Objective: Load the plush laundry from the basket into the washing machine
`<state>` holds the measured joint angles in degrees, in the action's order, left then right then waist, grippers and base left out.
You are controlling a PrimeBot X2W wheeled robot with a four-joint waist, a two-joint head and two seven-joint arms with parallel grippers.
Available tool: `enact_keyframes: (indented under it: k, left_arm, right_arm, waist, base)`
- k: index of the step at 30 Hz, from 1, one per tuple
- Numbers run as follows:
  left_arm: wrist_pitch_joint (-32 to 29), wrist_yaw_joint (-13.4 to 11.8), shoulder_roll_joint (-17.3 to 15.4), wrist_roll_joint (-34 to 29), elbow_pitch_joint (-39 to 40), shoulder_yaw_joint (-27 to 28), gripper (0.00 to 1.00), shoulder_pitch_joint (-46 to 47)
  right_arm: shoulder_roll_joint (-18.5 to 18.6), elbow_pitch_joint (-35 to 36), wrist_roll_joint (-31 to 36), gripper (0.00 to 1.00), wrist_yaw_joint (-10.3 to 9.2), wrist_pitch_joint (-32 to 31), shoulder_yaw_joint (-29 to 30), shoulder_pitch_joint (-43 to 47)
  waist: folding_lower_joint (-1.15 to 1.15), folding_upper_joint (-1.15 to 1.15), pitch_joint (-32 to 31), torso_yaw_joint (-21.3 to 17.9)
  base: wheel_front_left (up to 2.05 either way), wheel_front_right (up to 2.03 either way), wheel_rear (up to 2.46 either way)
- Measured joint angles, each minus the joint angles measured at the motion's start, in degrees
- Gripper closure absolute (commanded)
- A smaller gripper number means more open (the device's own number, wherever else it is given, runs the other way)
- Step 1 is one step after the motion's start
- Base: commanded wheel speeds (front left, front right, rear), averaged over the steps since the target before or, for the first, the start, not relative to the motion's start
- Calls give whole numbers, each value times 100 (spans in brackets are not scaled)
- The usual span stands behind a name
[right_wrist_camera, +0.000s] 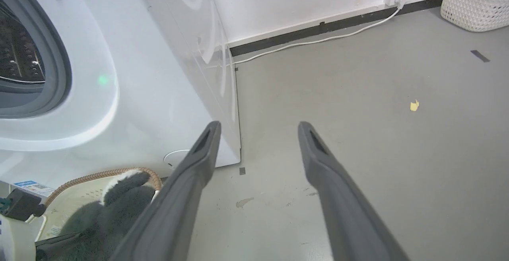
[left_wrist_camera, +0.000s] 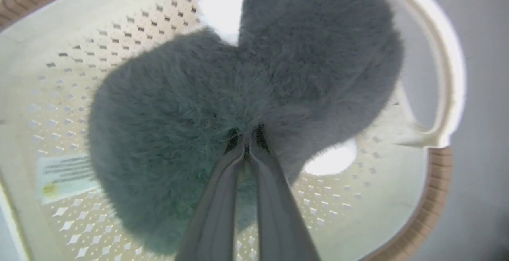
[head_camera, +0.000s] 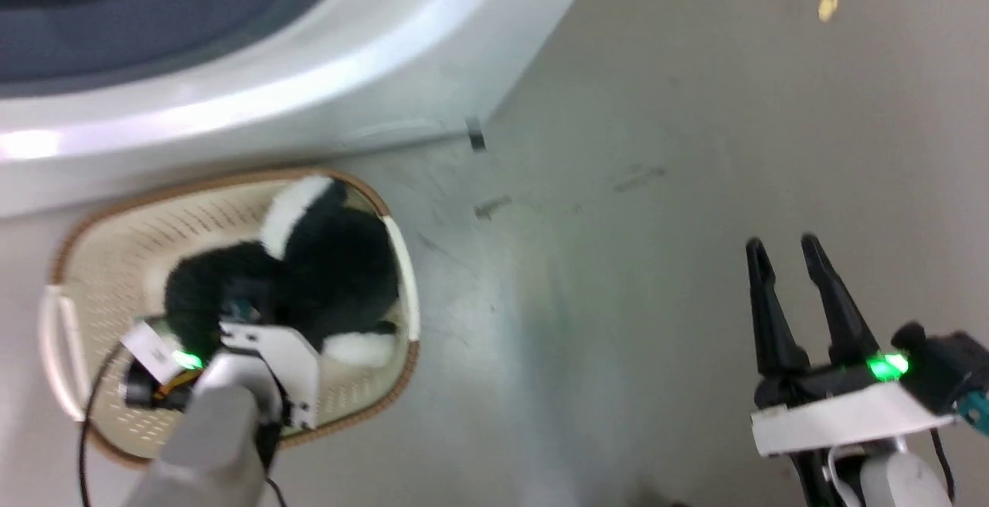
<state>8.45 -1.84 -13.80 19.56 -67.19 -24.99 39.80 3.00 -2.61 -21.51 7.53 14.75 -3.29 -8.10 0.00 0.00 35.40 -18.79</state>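
Note:
The plush laundry (head_camera: 332, 267), fluffy black with white patches, lies in the cream basket (head_camera: 100, 252) on the floor in front of the washing machine (head_camera: 324, 82). My left gripper (head_camera: 243, 307) reaches down into the basket. In the left wrist view its fingers (left_wrist_camera: 222, 197) are pinched together with their tips sunk in the fur of the plush (left_wrist_camera: 179, 117), above the basket's perforated bottom (left_wrist_camera: 346, 201). My right gripper (head_camera: 783, 248) hangs open over bare floor to the right, nothing between its fingers (right_wrist_camera: 199, 161). The right wrist view shows the washer's grey-ringed opening (right_wrist_camera: 59, 66), the basket rim (right_wrist_camera: 99, 175) and the plush (right_wrist_camera: 115, 209).
A yellow scrap (head_camera: 827, 5) lies on the grey floor, and a black tape mark (head_camera: 477, 134) sits by the washer's corner. A white woven hamper (right_wrist_camera: 473, 4) with clothes stands by the far wall. A white cable (right_wrist_camera: 318, 40) runs along the skirting to a socket.

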Motion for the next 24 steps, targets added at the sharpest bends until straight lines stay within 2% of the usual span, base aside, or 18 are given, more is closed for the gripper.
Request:
enact_keyframes:
  k: [4, 10, 17, 24]
  left_arm:
    - [411, 70, 258, 114, -18, 4, 100, -298]
    - [581, 182, 447, 171, 285, 20, 100, -936]
    - [621, 10, 405, -34, 2096, 256, 100, -2091]
    - [621, -221, 342, -332, 3991, 725, 100, -3228]
  right_arm:
    - [15, -22, 194, 0, 0, 0, 98, 324]
    - [55, -60, 421, 0, 0, 0, 162, 803]
    - [54, -99, 619, 0, 0, 0, 257, 1230]
    - [38, -135, 694, 0, 0, 1, 348, 1522]
  waist:
    - [-1, 0, -520, 180]
    - [-2, 0, -1375, 495]
    - [-2, 0, -2316, 880]
    - [-3, 0, -3055, 1194]
  base:
    - [0, 0, 0]
    - [0, 0, 0]
    - [0, 0, 0]
    - [0, 0, 0]
